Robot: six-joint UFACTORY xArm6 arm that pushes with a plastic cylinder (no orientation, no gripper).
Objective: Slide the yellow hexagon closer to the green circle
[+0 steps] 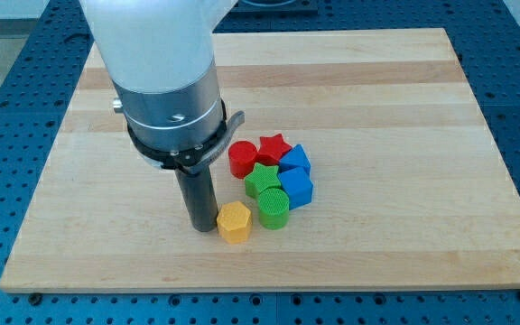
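My tip (204, 226) rests on the pale wooden board (404, 244), touching the small yellow hexagon block's (235, 222) left side; there is no pincer, only a bare rod. The ribbed green circle block (273, 208) sits just right of the hexagon, nearly touching, so only a short, gentle rightward nudge seems needed.

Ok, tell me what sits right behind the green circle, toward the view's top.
Behind the green circle is the green star, its lower edge covered by the circle; whether they touch cannot be told. A blue block is beside it.
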